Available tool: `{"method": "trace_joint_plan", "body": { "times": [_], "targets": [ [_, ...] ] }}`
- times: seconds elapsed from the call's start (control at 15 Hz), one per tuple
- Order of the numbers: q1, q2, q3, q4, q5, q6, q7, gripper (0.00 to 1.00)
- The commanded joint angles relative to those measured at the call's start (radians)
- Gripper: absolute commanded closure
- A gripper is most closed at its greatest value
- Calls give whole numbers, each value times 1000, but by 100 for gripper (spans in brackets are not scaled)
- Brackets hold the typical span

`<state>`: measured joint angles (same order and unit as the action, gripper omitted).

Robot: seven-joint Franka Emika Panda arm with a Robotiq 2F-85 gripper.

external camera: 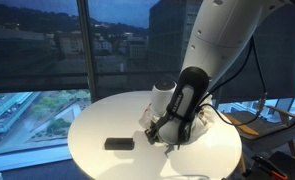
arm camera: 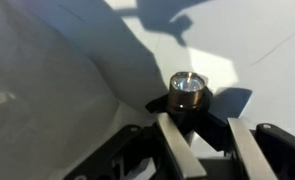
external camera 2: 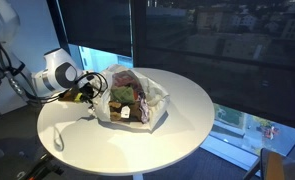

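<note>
In the wrist view my gripper (arm camera: 200, 128) is partly closed, its two grey fingers pointing down at the white tabletop. A small dark cylinder with a shiny metal top (arm camera: 187, 92) stands at the fingertips, nearest the left finger. In both exterior views the gripper (external camera: 167, 130) (external camera 2: 87, 90) hangs low over the round white table (external camera: 107, 120) (external camera 2: 187, 115). A clear plastic bag stuffed with colourful items (external camera 2: 135, 98) lies right beside the gripper.
A flat black rectangular object (external camera: 118, 144) lies on the table near its front edge. A thin white cord (external camera 2: 72, 126) trails across the table. Large windows stand behind, and cables and equipment (external camera: 257, 110) sit beside the arm.
</note>
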<state>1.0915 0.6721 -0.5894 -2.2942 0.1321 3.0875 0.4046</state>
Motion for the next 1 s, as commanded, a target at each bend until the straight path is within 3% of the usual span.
{"method": "trace_joint_plan", "body": {
  "times": [0.0, 0.2, 0.4, 0.47, 0.53, 0.67, 0.87, 0.93],
  "targets": [
    [3, -82, -3, -36, -11, -98, 8, 91],
    [-28, -145, 19, -41, -40, -232, 25, 91],
    [-130, -243, 109, -45, -63, -382, 9, 91],
    [-159, -257, 131, -42, -79, -421, 27, 53],
    [-206, -275, 172, -39, -85, -450, 30, 40],
    [-297, -293, 254, -44, -87, -466, 31, 28],
    [-432, -293, 382, -83, -66, -402, 22, 4],
    [-471, -290, 420, -97, -65, -370, 21, 1]
  ]
}}
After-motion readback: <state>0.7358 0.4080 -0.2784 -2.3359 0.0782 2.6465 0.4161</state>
